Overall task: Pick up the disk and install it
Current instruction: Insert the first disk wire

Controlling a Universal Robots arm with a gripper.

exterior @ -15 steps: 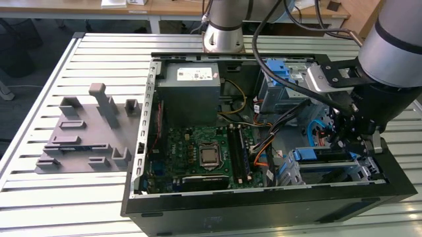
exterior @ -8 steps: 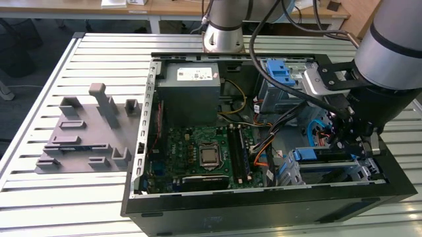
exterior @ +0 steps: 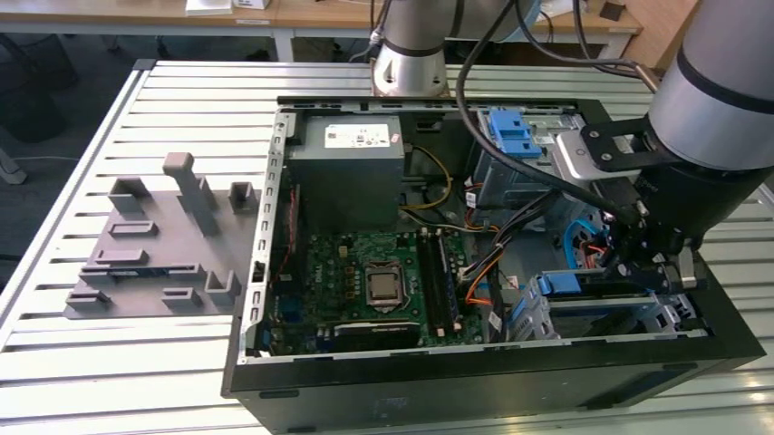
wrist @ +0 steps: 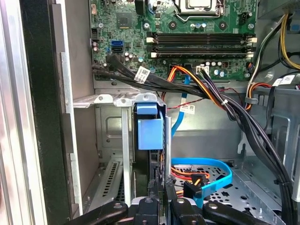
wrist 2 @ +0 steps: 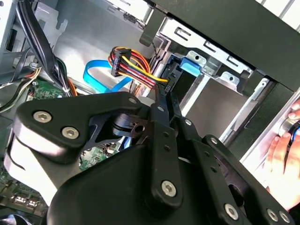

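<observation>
On the exterior view's left, a grey moulded fixture (exterior: 163, 245) lies on the slatted desk (exterior: 72, 362), just beside the open computer case (exterior: 484, 385). Inside the case, the motherboard (exterior: 375, 281) sits in the middle, with the grey power supply (exterior: 351, 168) beyond it. Towards the exterior view's right, the gripper (exterior: 647, 258) hangs over the drive cage at the case's near corner. The disk (wrist: 150, 133) stands on edge in that cage, blue rail uppermost, its long axis running level across the bay, directly ahead of the jaws. The jaws look pinched narrow near its end, though I cannot tell whether they actually grasp it.
</observation>
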